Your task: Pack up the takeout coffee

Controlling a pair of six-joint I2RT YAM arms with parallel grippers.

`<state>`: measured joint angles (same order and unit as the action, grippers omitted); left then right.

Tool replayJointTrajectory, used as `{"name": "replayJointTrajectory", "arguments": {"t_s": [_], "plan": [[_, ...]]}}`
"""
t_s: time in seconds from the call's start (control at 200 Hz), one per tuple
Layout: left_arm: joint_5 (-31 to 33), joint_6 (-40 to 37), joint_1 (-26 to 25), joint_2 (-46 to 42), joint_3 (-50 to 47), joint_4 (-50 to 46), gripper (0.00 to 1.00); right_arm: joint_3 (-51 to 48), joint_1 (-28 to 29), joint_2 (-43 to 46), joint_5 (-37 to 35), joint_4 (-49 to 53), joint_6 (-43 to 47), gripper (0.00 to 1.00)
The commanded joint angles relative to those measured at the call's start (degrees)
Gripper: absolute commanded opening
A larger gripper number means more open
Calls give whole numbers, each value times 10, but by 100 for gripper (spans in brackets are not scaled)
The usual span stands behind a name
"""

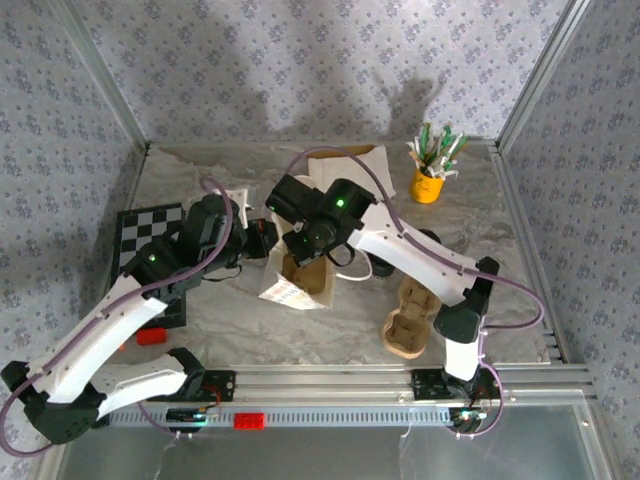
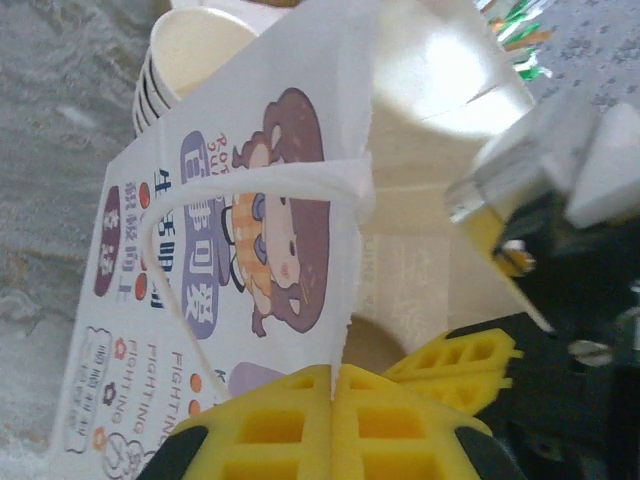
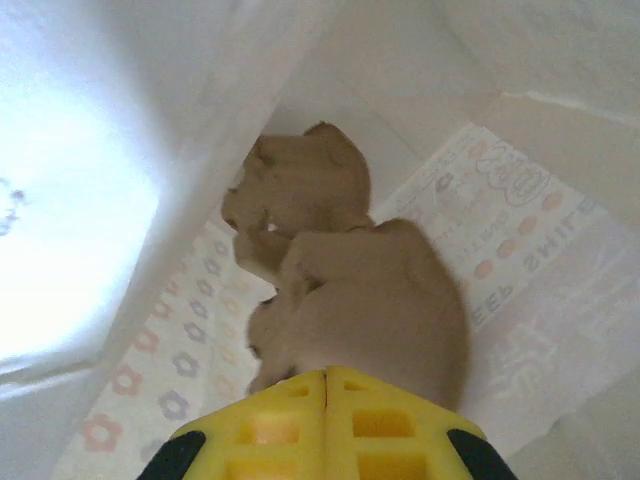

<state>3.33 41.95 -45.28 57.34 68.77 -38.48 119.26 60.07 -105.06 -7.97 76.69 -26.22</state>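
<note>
Cup stands just beyond the bag, outside it. It looks light and thin, easy to squash, so hold its sides softly. Left gripper pinches the bag's edge. Right gripper is closed tight inside the bag, over the brown tray. Both crowd the bag's mouth.

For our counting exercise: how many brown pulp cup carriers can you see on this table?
2. One carrier sits inside the paper bag; the other carrier lies on the table, right of the bag. More may be hidden inside the bag.
</note>
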Motion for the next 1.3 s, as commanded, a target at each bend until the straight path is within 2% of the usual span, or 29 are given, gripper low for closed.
{"name": "replayJointTrajectory", "arguments": {"t_s": [0.0,0.03,0.13,0.29,0.435,0.535,0.63,0.865,1.159,1.294], "plan": [[30,-45,-25,-17,-26,49,0,-46,12,55,-25,-60,-10,8],[37,-52,-33,-22,-33,59,0,-65,16,68,-23,-78,-10,9],[42,-72,-47,-36,-59,91,0,-139,22,118,-28,-137,-33,22],[43,-66,-46,-39,-68,82,0,-224,14,166,-40,-165,-72,28],[53,-47,-48,-29,-48,53,0,-208,22,153,-89,-115,-92,36],[60,-37,-48,-22,-36,41,0,-203,22,142,-85,-101,-115,43],[74,-11,-48,-13,-16,22,0,-174,21,123,-93,-41,-184,48],[75,45,-48,26,57,-41,0,-129,16,86,-77,17,-265,50],[59,99,-49,37,55,-39,0,-204,-1,104,-28,-72,-306,57],[61,103,-50,38,48,-29,0,-212,-2,91,-23,-67,-322,56]]}}
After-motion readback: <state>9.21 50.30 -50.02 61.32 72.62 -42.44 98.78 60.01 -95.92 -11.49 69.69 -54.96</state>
